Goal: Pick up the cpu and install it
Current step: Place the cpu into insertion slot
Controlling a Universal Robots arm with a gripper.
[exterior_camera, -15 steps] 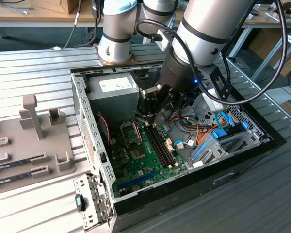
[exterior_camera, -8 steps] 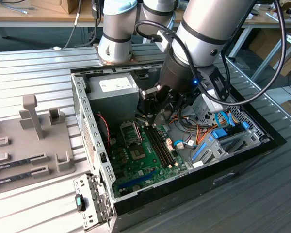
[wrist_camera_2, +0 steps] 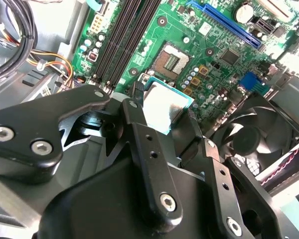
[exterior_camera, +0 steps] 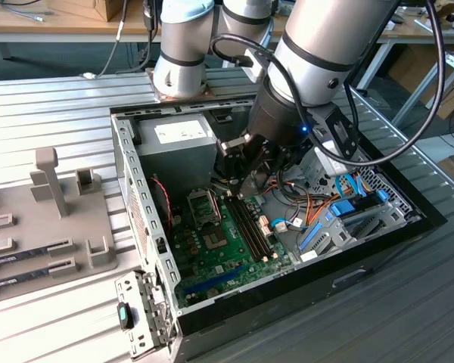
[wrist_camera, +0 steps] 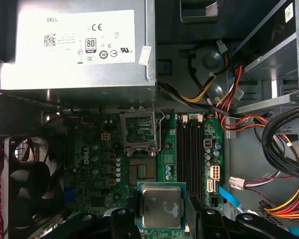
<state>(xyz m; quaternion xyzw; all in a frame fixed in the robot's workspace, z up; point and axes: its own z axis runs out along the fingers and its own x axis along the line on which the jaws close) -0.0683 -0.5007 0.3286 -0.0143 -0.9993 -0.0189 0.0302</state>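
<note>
The hand (exterior_camera: 246, 172) is gripping the cpu (wrist_camera: 161, 206): its two fingers (wrist_camera_2: 142, 134) are pressing on opposite edges of the chip, with the silvery top facing the first wrist camera. In the second wrist view the cpu (wrist_camera_2: 162, 107) is showing between those fingers, clear of the board beneath it.

The arm is reaching down into the open computer case (exterior_camera: 129, 151), which is sitting on the table (exterior_camera: 60, 98). The hand is hanging above the motherboard (wrist_camera: 89, 164), near the memory slots (wrist_camera: 192, 149).

The socket (wrist_camera: 143, 171) is lying open and bare, its metal cover (wrist_camera: 138, 130) standing raised on the side toward the power supply (wrist_camera: 74, 45). In the first wrist view the socket is sitting between the held cpu and that raised cover, so the chip is lying short of the socket, not over it. In the exterior view the socket (exterior_camera: 214, 240) is lying lower than the hand and toward the exterior view's left. The chip is square, so it has no long axis. Its edges are running roughly parallel to the socket's edges, and it is looking close to level.
</note>
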